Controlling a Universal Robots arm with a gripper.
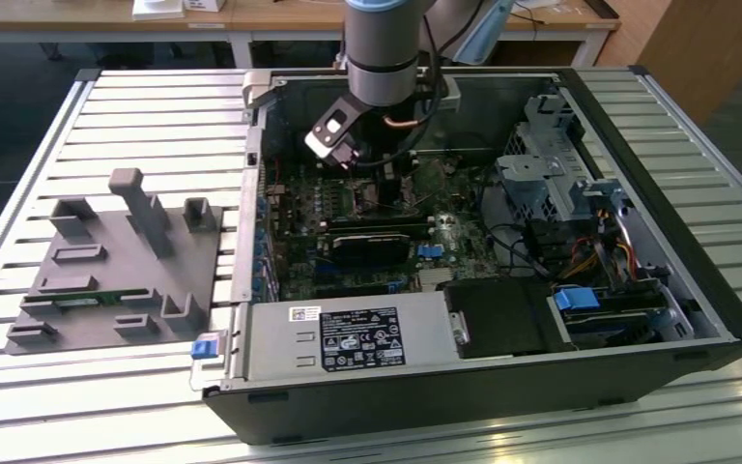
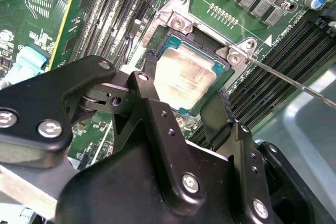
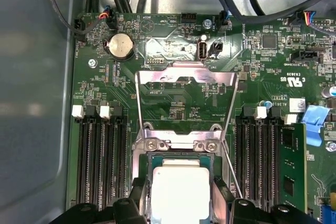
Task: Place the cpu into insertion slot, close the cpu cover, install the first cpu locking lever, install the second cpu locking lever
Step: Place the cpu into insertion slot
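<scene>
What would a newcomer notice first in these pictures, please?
The open computer case on the slatted table, with the arm reaching into it, draws the eye first. In the second wrist view the gripper hangs right over the pale cpu in its slot, and in the first wrist view the cover is open.

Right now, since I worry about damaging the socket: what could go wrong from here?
1. The gripper straddles the cpu at the insertion slot; I cannot tell whether the chip lies flat, and a skewed chip might bend contacts.
2. The locking lever runs close beside the gripper and could snag.
3. The cpu cover stands open, so the chip is unclamped.
</scene>
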